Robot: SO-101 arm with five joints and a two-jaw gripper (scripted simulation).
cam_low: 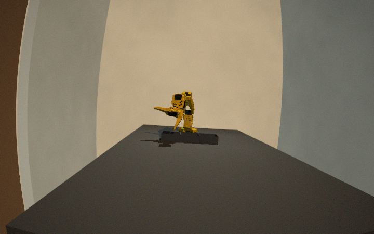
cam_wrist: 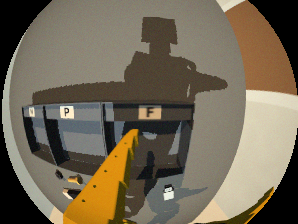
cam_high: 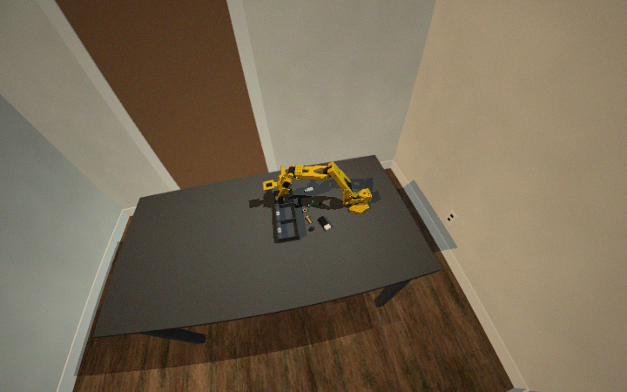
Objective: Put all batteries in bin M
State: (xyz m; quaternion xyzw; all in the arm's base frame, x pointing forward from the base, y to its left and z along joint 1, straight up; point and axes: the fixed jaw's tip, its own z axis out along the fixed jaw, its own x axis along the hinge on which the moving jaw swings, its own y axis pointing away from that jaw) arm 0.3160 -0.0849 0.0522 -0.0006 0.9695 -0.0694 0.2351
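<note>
You see a dark grey table (cam_high: 194, 277) on a wooden floor (cam_high: 323, 355), between pale walls. Your gripper (cam_low: 168, 118) is spread wide, holding nothing, above the bin row (cam_high: 287, 223). Small objects (cam_high: 310, 203) lie beside the bins; which ones are batteries, you cannot tell.

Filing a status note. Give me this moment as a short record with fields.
arm: yellow SO-101 arm, reaching over the far end of the bins
claw: claw open, nothing in it
bins: dark row of bins on the table; labels P and F readable, a third looks like M
loose items: black-and-white block, green piece, small brass part beside the bins
</note>
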